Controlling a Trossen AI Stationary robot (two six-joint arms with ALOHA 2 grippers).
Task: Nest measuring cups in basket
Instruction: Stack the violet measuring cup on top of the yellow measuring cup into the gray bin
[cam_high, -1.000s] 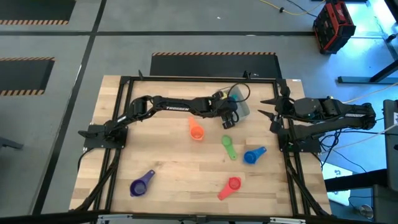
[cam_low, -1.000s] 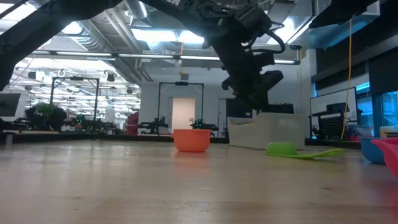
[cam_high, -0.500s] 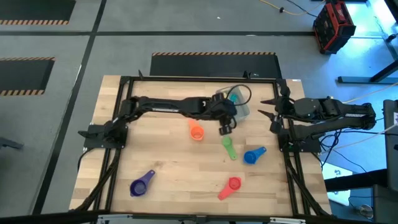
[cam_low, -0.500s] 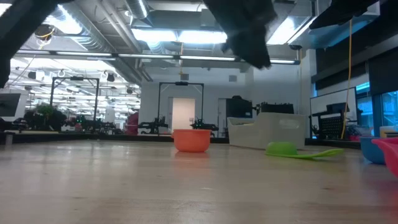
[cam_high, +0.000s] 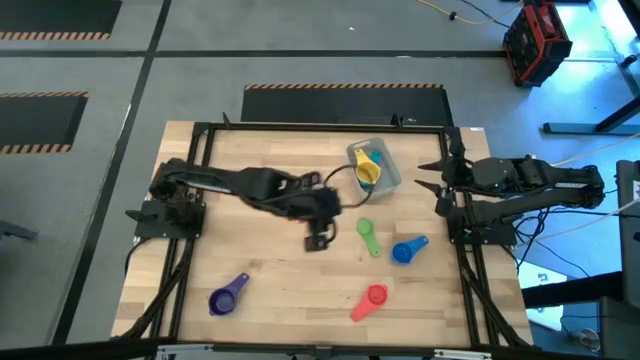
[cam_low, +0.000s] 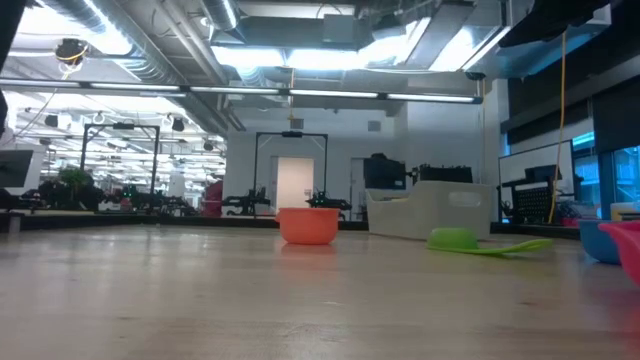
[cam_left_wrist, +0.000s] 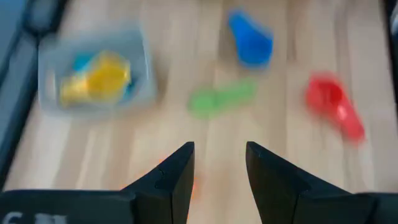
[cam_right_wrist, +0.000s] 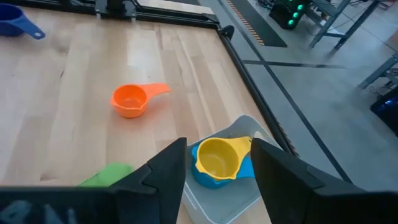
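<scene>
The clear basket (cam_high: 389, 180) stands at the far right of the table. In it a yellow cup (cam_right_wrist: 217, 155) sits inside a light blue cup (cam_right_wrist: 241, 172). Loose on the wood lie the orange cup (cam_right_wrist: 130, 99), green cup (cam_high: 368, 238), dark blue cup (cam_high: 406, 250), red cup (cam_high: 371, 298) and purple cup (cam_high: 228, 296). My left gripper (cam_high: 318, 240) hangs open above the table's middle, over the orange cup, which the arm hides in the high view. My right gripper (cam_high: 428, 183) waits open at the right edge, beside the basket.
A black frame rail (cam_high: 190, 230) runs along the table's left, right and far edges. Bare wood (cam_high: 280, 290) lies between the purple and red cups near the front edge.
My left gripper has drawn back from over the basket toward the table's middle and near side, rising out of the low view. Its fingers stay apart. The yellow cup in the basket, covered by the arm before, now shows.
</scene>
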